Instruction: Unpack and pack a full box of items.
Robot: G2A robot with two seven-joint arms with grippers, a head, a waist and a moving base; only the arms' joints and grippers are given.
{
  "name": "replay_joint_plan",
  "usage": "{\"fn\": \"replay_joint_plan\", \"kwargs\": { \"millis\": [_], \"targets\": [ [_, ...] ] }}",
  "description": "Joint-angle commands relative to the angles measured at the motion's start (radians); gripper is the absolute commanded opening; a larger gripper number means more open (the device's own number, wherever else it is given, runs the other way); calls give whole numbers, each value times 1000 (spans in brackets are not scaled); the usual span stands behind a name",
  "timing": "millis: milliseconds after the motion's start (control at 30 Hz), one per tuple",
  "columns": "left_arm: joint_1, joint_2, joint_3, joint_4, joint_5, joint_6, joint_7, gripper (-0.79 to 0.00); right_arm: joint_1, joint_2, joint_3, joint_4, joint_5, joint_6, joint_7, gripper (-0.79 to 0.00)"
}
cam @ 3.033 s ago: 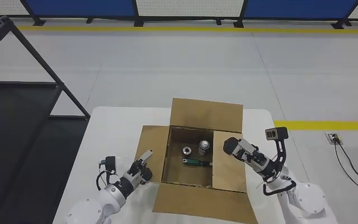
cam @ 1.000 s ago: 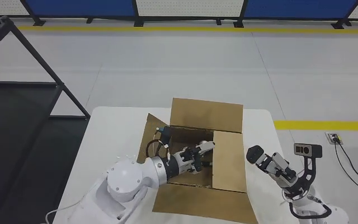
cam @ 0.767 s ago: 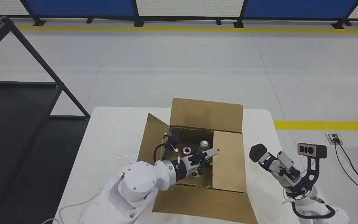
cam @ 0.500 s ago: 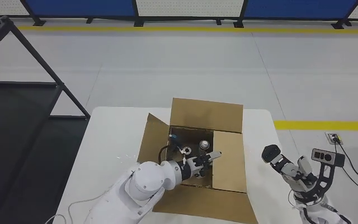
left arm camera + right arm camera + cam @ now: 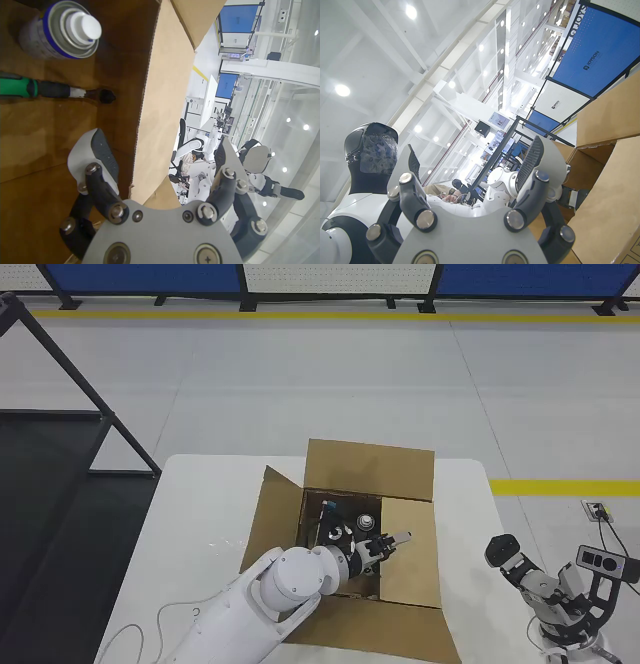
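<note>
Left hand (image 5: 162, 145), fingers apart; right hand (image 5: 473, 150) likewise, upturned.

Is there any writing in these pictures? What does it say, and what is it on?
Blue panel: a logo and a company name in white capitals.
White panel: the same logo and name, smaller, dark.
Poster: too small to read.
Can: label not readable from above.
Box: small marks at a corner, cut off.

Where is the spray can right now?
The spray can stands upright inside the cardboard box, toward its far wall in the top view. In the left wrist view it is just beside the green-handled tool, ahead of the open left hand.
</note>
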Motion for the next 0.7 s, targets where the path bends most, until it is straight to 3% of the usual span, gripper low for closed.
{"fn": "replay_joint_plan", "kwargs": {
  "millis": [0,267,467,667],
  "targets": [
    [-11,-10,7,8,-6,-20,7,0,-4,1,1,-5,-4,-1,18,0],
    [-21,-31,-3,-67,8,-51,34,0,-24,6,14,-14,16,-23,93,0],
    [-22,-42,-12,-149,46,-73,68,0,-35,13,27,-21,106,-41,235,0],
    [-58,-73,14,-131,47,-123,100,0,-76,21,80,-66,136,-2,275,0]
  ]
}}
